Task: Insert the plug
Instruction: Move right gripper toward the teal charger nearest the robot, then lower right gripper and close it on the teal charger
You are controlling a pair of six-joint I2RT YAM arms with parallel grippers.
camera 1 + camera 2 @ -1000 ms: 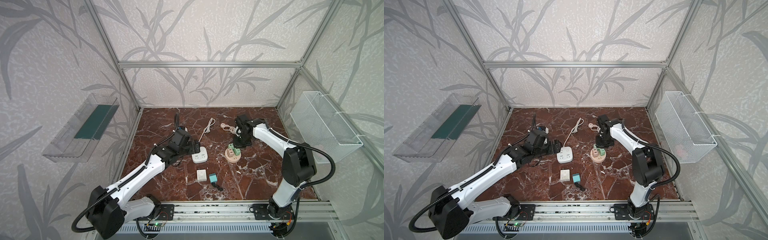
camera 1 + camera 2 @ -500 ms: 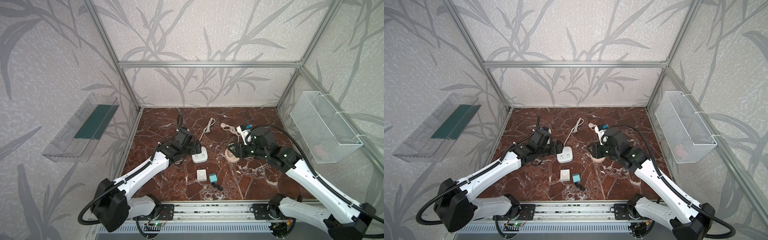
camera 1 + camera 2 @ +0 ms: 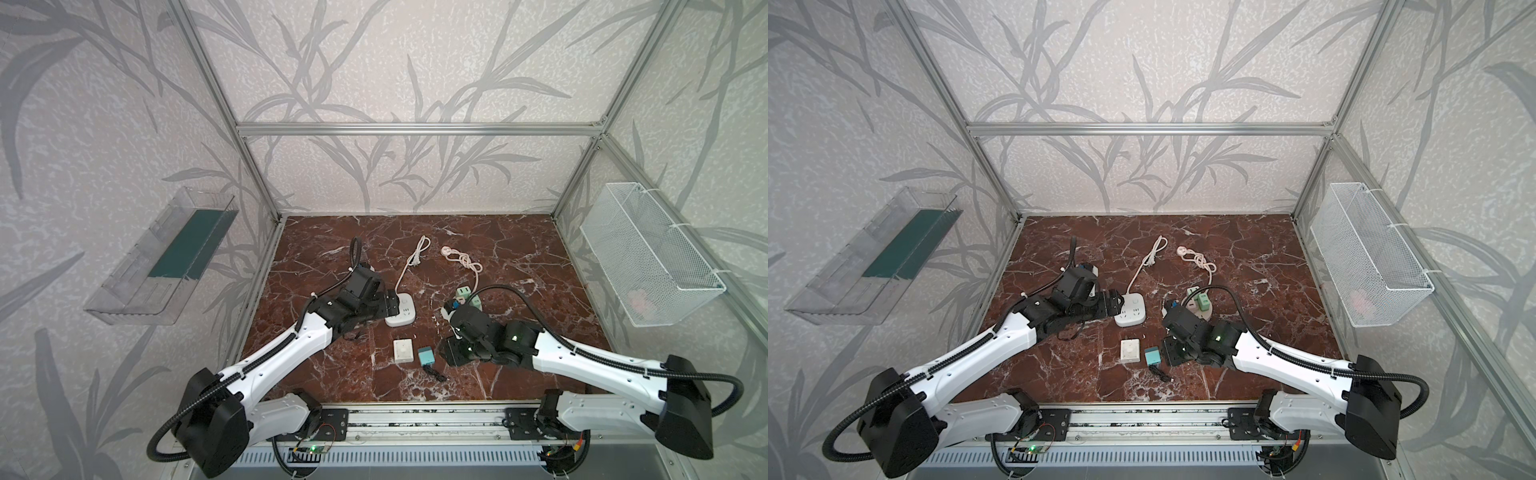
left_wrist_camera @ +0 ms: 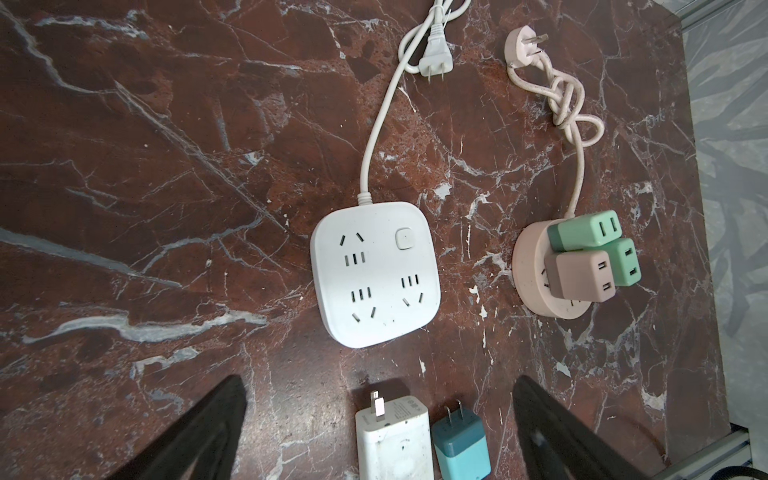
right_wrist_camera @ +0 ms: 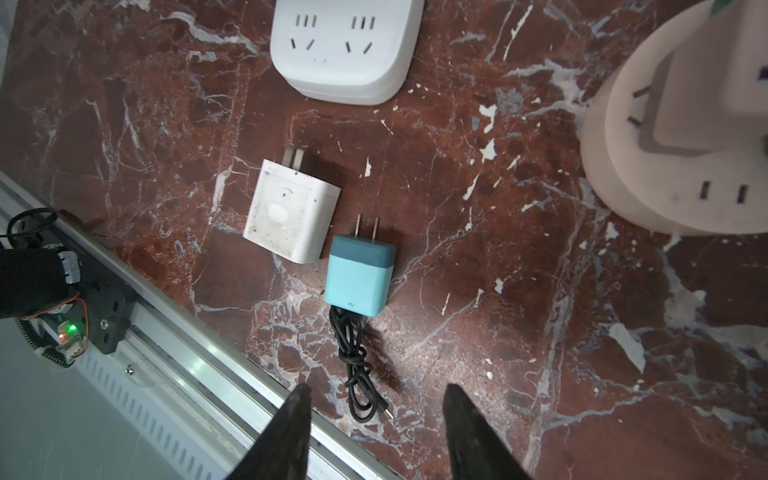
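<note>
Marble tabletop [image 3: 519, 249], red-brown with white veins, carries everything I work with. My left arm [image 3: 291, 349] reaches in from the front rail, and my right arm [image 3: 582, 357] bends low over the front middle. A wire basket [image 3: 648, 257] hangs on the right wall and a clear tray [image 3: 166, 257] on the left wall.

The white power strip [image 4: 374, 274] lies flat near the centre, all its sockets free, with its white cord [image 4: 378, 124] running toward the back. Beside it sits a round pink hub [image 4: 528, 266] with two green adapters [image 4: 586, 230] and a pink adapter [image 4: 577, 276] plugged into its top. Its knotted pink cord [image 4: 569, 112] trails back as well.

My left gripper [image 4: 378, 380] is spread wide with nothing between its fingers, and the strip lies just ahead of it. My right gripper [image 5: 376, 388] is also parted and empty.

A white charger [image 5: 291, 216] lies on its side between the strip and the rail. The teal plug [image 5: 359, 278] lies flat on the marble just beside that charger, ahead of my right fingertips. Its two prongs point toward the strip. Its short black cable [image 5: 357, 370] is bundled behind it, closest to my right fingers.
</note>
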